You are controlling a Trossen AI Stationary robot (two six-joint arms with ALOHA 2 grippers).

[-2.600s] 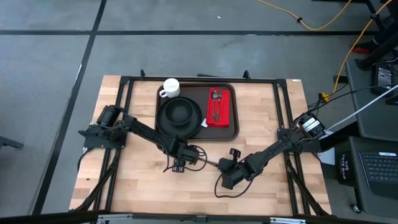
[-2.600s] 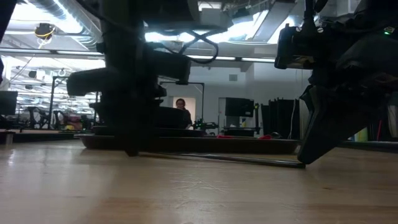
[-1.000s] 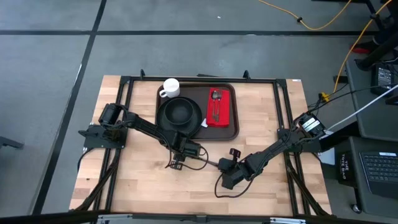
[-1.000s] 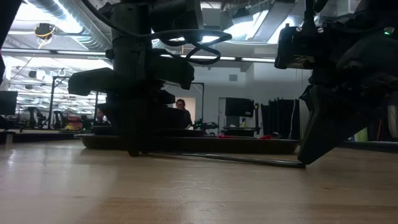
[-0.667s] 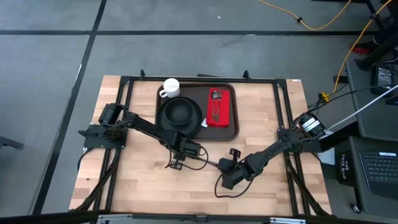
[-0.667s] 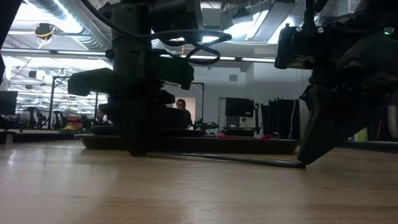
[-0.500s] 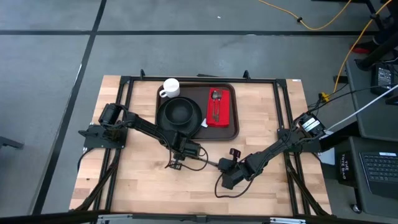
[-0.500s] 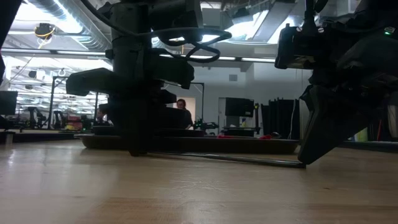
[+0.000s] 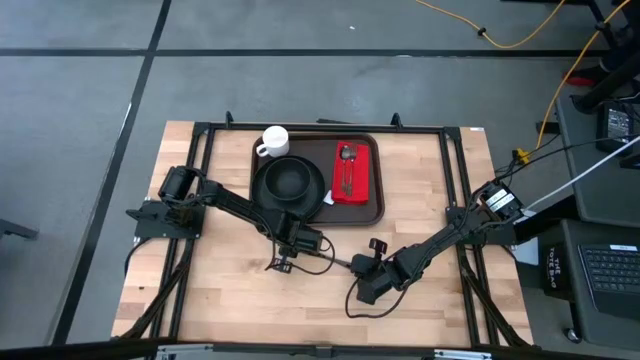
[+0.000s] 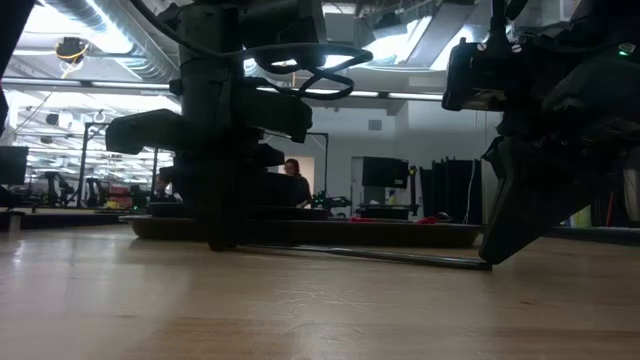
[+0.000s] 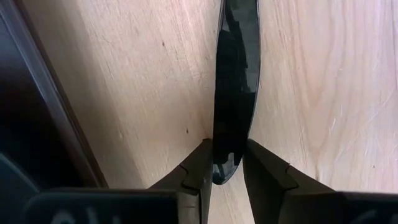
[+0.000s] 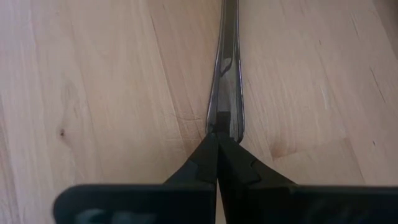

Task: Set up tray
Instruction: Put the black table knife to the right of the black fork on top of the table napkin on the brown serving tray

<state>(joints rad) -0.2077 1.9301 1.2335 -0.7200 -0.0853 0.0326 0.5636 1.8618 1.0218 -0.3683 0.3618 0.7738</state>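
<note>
Both hands (image 11: 225, 163) (image 12: 217, 146) pinch one knife (image 11: 235, 81), seemingly.

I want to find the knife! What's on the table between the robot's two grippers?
A silver knife lies flat on the wood, running between the left gripper and right gripper. Each is shut on one end, as both wrist views show.

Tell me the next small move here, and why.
Probably open the right gripper. It pinches the handle end of the knife while the left gripper is closed on the blade tip, so both hold it flat on the table. Releasing would let the left carry it to the tray.
</note>
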